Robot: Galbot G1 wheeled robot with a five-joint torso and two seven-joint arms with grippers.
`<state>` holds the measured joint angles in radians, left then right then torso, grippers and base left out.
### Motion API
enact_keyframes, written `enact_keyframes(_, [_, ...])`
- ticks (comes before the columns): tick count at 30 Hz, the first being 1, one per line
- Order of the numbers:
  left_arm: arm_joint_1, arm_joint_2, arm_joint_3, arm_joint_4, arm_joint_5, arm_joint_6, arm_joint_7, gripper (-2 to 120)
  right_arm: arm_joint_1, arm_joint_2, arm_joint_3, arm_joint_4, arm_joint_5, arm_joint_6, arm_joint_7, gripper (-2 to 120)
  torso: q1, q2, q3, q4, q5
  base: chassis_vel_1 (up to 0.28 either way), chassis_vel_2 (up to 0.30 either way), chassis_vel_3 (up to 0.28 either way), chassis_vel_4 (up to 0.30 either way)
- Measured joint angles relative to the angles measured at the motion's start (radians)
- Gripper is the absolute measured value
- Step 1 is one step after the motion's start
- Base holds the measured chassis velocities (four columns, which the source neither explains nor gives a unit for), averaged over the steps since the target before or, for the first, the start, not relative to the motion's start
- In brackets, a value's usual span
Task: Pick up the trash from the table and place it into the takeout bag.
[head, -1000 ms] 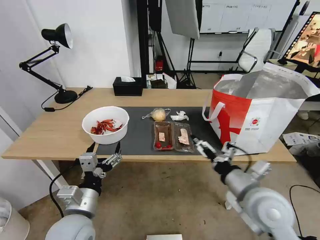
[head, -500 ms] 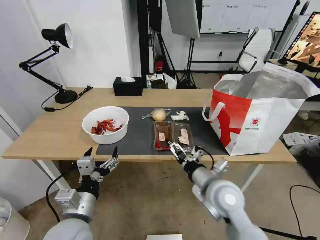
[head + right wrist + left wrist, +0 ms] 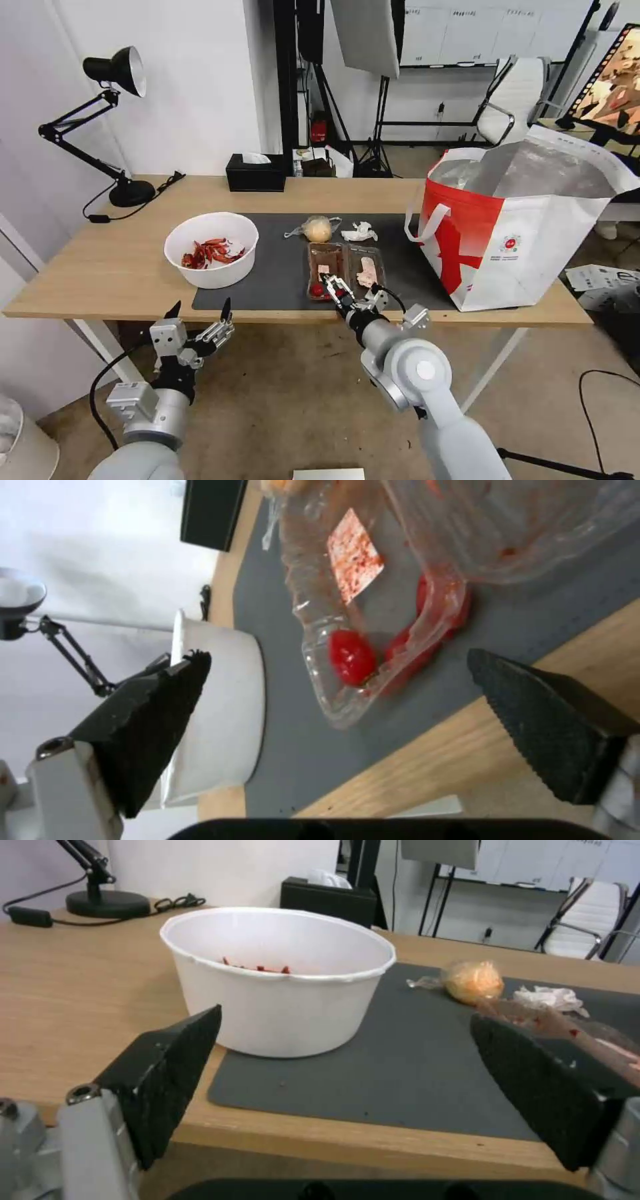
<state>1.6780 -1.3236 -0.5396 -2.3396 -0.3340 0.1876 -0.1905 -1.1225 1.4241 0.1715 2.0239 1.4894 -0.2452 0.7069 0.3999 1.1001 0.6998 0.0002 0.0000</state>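
Your right gripper (image 3: 331, 288) hangs spread wide at the near end of the clear hinged tray (image 3: 345, 272) on the grey mat (image 3: 280, 267); straddle that rim squarely before closing. Left gripper (image 3: 200, 312), also spread, waits below the table edge (image 3: 100, 303).

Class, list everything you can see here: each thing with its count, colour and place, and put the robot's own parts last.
Table: one, light wood.
Mat: one, dark grey, on the table.
Bowl: one, white with red chili shells, at the mat's left end.
Plastic tray: one, clear, red scraps, mid-mat near the front edge.
Small bag: one, clear, yellowish lump, behind the tray.
Tissue: one, white, crumpled, beside the small bag.
Takeout bag: one, white and red, the table's right end.
Tissue box: one, black, back edge.
Lamp: one, black, back left.
Left gripper: open, below the front edge.
Right gripper: open, at the tray's near end.
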Motion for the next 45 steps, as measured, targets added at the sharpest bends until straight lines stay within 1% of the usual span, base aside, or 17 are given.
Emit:
enact_keyframes(14, [-0.009, 0.025, 0.003, 0.010, -0.007, -0.002, -0.001, 100, -0.012, 0.015, 0.045, 0.001, 0.001, 0.002, 0.020, 100, 0.000, 0.000, 0.000, 0.0002, 0.0000, 0.000, 0.000, 0.000, 0.000])
enact_keyframes(25, [-0.017, 0.039, 0.004, 0.019, -0.015, -0.003, -0.003, 100, -0.001, 0.042, 0.057, -0.022, -0.002, 0.006, 0.040, 100, 0.000, 0.001, 0.000, -0.0006, -0.0003, 0.000, 0.000, 0.000, 0.000])
enact_keyframes(36, [-0.023, 0.045, 0.003, 0.026, -0.023, -0.004, -0.004, 100, 0.009, 0.046, 0.064, -0.031, -0.021, 0.025, 0.042, 100, 0.000, 0.000, 0.000, 0.0003, 0.0001, 0.000, 0.000, 0.000, 0.000])
enact_keyframes(39, [-0.023, 0.044, 0.004, 0.028, -0.023, -0.004, -0.004, 100, 0.006, 0.044, 0.066, -0.031, -0.036, 0.030, 0.028, 100, 0.000, 0.000, 0.000, 0.0003, 0.0002, 0.000, 0.000, 0.000, 0.000])
enact_keyframes(42, [-0.023, 0.043, 0.004, 0.029, -0.023, -0.004, -0.004, 100, 0.003, 0.038, 0.068, -0.029, -0.063, 0.038, 0.012, 100, 0.001, -0.001, 0.001, 0.0001, 0.0001, 0.000, 0.000, 0.000, 0.000])
enact_keyframes(45, [-0.022, 0.042, 0.005, 0.031, -0.022, -0.005, -0.004, 100, -0.003, 0.029, 0.068, -0.021, -0.118, 0.050, -0.006, 100, 0.001, -0.001, 0.001, -0.0012, 0.0000, 0.000, 0.000, 0.000, 0.000])
